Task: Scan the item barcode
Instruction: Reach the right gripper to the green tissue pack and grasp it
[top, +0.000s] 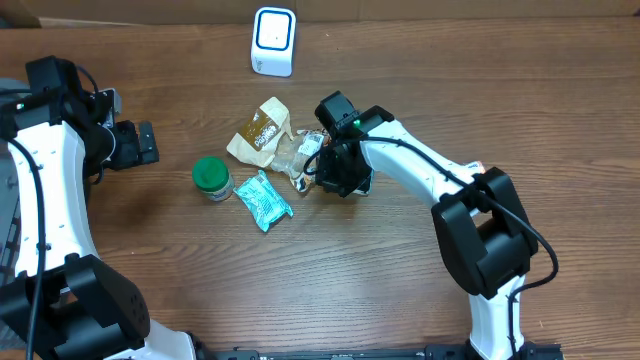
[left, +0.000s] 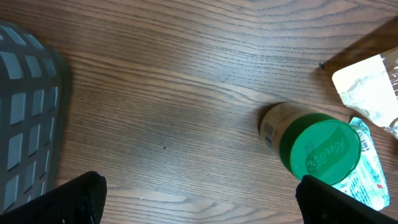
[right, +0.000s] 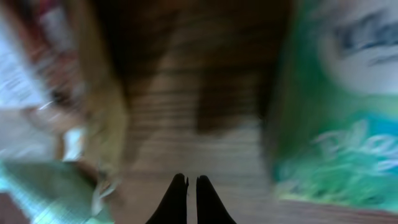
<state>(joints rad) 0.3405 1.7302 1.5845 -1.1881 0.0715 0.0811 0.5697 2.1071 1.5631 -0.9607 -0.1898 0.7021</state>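
Observation:
Several items lie mid-table: a brown pouch (top: 260, 130), a clear packet (top: 293, 155), a green-lidded jar (top: 211, 178) and a teal packet (top: 263, 200). The white scanner (top: 272, 40) stands at the far edge. My right gripper (top: 318, 175) sits low at the clear packet's right edge. In the blurred right wrist view my right gripper (right: 191, 182) is shut, with nothing visible between its tips. There a different, green packet (right: 336, 124) lies to the right and the clear packet (right: 37, 93) to the left. My left gripper (top: 143, 143) is open, left of the jar (left: 320, 149), whose label shows a barcode (left: 268, 129).
A grey basket (left: 25, 112) fills the left edge of the left wrist view. The teal packet (left: 367, 177) and a pale pouch (left: 367, 93) lie beyond the jar. My left gripper (left: 211, 202) has bare wood between its fingers.

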